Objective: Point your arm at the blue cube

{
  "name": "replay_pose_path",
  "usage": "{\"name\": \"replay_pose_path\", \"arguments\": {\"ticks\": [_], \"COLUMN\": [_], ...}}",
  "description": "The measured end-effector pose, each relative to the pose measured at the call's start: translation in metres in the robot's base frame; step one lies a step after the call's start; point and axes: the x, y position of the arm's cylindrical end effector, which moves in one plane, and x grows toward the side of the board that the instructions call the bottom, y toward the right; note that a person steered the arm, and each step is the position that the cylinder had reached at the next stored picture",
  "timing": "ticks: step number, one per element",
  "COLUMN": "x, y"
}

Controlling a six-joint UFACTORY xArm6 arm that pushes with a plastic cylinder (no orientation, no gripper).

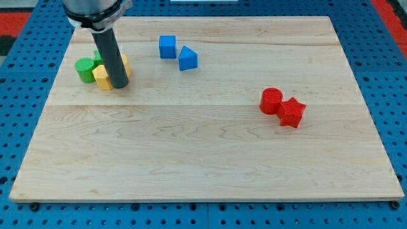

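The blue cube (pixel 167 46) sits near the view's top, left of centre. A blue triangular block (pixel 187 58) lies just to its right and slightly lower. My tip (pixel 119 85) is at the end of the dark rod, at the view's upper left, well left of and below the blue cube. The tip stands against a cluster of a green round block (pixel 84 69) and yellow blocks (pixel 102 77); the rod hides part of that cluster.
A red round block (pixel 271 100) and a red star-like block (pixel 292 112) touch each other at the view's right. The wooden board (pixel 203 159) lies on a blue perforated table (pixel 394 95).
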Motion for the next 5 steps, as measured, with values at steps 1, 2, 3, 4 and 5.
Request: {"name": "replay_pose_path", "arguments": {"ticks": [1, 2, 3, 4, 5], "x": [-0.006, -0.006, -0.002, 0.025, 0.040], "y": [0.000, 0.000, 0.000, 0.004, 0.017]}}
